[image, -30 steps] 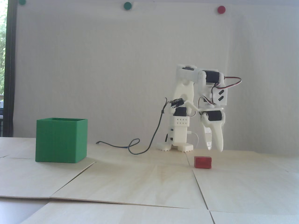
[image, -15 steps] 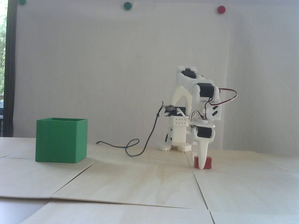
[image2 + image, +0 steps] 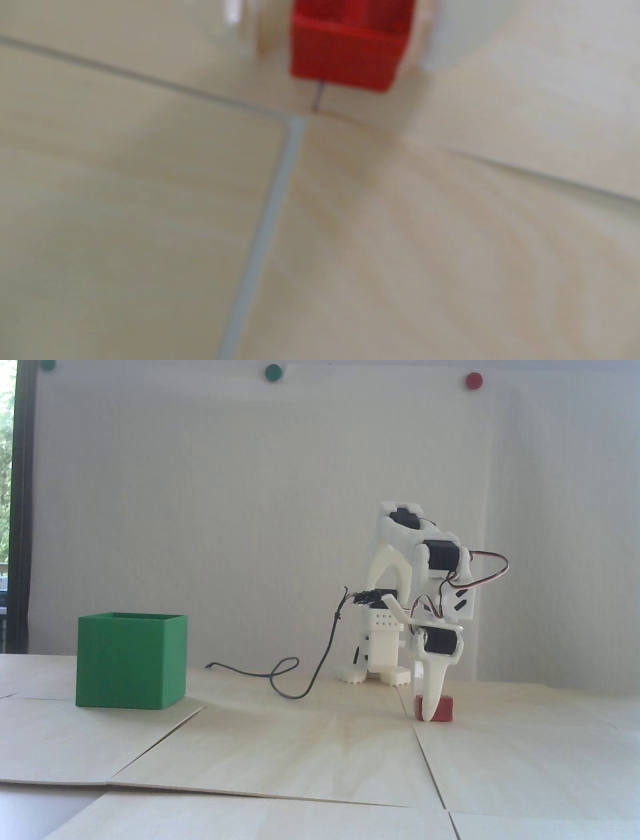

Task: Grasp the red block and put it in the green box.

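Observation:
The red block sits on the wooden table to the right in the fixed view. My white gripper points straight down over it, one finger crossing the block's front left. In the blurred wrist view the block lies between the fingers of the gripper. The right finger is against the block; the left finger stands a small gap away from it. The block rests on the table. The green box stands open-topped far to the left in the fixed view, out of the wrist view.
The arm's base stands behind the block, with a black cable looping on the table toward the box. The table is made of wooden panels with seams. Round green and red dots are on the back wall.

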Robot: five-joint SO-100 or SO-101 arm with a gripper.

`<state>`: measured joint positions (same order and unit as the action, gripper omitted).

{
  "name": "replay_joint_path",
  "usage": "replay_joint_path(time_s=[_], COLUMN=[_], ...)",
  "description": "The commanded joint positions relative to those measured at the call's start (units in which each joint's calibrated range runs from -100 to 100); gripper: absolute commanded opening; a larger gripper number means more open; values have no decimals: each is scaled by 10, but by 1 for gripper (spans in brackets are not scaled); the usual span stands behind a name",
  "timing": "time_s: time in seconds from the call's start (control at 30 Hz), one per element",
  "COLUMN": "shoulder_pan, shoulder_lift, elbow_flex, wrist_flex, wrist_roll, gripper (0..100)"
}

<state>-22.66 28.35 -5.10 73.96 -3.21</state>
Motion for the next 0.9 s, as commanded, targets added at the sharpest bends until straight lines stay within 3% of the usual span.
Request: replay_joint_path(time_s=[0.0, 0.27, 0.4, 0.67, 0.87], shoulder_pan=[-1, 7, 48, 210, 365], shoulder_lift=[-3, -6, -34, -60, -67], elbow_flex=[-28, -49, -137, -401, -485], wrist_flex=[-6, 5, 82, 253, 256], wrist_roll=[16, 29, 33, 33, 42], gripper=[3, 2, 2, 2, 2])
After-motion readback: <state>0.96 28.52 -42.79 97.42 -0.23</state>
